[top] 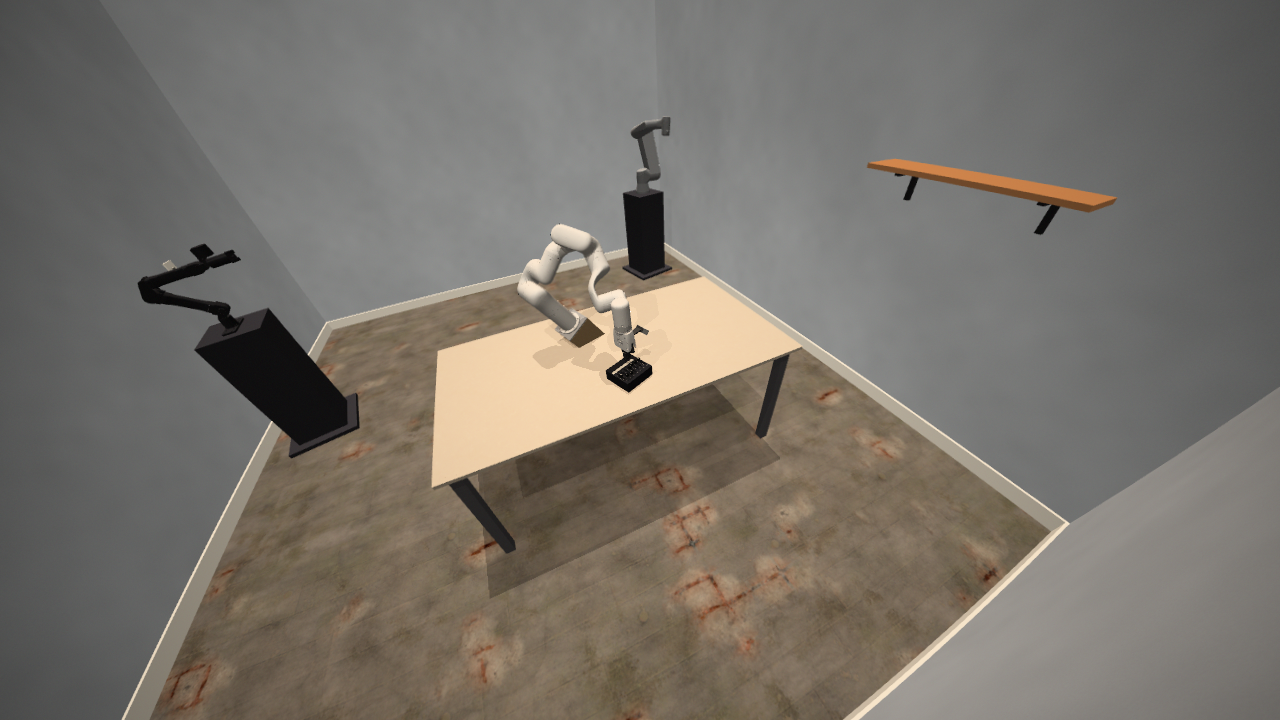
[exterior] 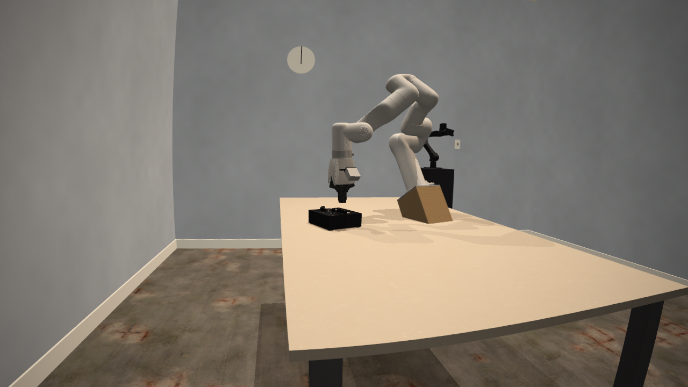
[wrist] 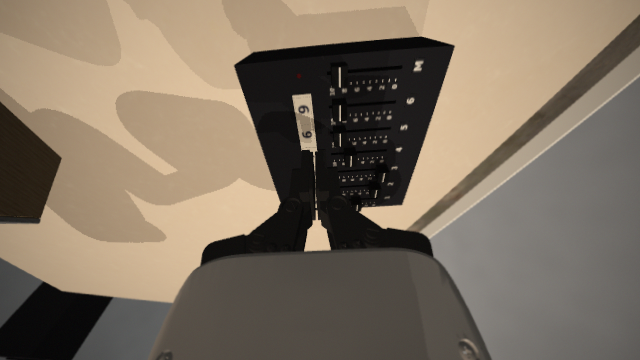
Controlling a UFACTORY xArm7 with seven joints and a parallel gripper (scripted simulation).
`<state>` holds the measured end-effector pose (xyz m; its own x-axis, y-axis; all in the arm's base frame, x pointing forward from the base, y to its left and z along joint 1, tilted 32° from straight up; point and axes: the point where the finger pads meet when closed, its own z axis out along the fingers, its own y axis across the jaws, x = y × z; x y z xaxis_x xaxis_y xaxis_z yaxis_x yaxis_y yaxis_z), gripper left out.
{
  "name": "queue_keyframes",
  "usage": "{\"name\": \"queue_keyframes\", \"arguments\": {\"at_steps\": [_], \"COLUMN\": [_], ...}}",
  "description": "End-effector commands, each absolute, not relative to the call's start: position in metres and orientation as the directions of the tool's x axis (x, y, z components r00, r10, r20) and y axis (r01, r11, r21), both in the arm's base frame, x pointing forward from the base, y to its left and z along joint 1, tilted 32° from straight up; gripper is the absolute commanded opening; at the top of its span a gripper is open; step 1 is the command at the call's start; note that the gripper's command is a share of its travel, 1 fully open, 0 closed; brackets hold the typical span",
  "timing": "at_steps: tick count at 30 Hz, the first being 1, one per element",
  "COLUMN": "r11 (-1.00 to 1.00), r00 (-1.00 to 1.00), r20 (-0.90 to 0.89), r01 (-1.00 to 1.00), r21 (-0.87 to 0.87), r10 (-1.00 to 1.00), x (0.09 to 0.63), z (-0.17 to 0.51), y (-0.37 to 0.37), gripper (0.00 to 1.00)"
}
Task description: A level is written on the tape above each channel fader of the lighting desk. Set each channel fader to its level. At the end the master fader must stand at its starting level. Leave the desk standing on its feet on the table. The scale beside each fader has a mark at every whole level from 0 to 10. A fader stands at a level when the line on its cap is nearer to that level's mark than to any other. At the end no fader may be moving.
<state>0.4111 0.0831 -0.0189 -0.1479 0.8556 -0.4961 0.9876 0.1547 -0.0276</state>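
Fingers pressed together, holding nothing, hover above the lighting desk (wrist: pixel 280 125) on the tabletop (wrist: pixel 165 135); beyond them, several faders (wrist: pixel 372 189) apparently await setting.

The white arm (exterior: pixel 385 108) arches up from its base and bends down at the wrist, its black gripper (exterior: pixel 342 198) pointing straight down, fingers pressed together, holding nothing.

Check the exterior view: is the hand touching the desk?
No, the shut hand hangs just above the lighting desk, with a gap showing between them.
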Motion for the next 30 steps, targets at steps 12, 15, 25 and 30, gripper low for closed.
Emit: {"name": "queue_keyframes", "arguments": {"at_steps": [12, 15, 25, 30], "r11": [-0.454, -0.515, -0.763, -0.823], "r00": [0.554, 0.623, 0.897, 0.968], "r20": [-0.368, -0.336, -0.149, -0.058], "r01": [0.829, 0.778, 0.433, 0.237], "r21": [0.328, 0.360, 0.481, 0.516], "r10": [0.747, 0.706, 0.416, 0.243], "x": [0.4035, 0.4033, 0.4031, 0.4031], "z": [-0.0166, -0.0166, -0.0165, -0.0165], "y": [0.0893, 0.0896, 0.0897, 0.0897], "gripper": [0.00, 0.00, 0.00, 0.00]}}
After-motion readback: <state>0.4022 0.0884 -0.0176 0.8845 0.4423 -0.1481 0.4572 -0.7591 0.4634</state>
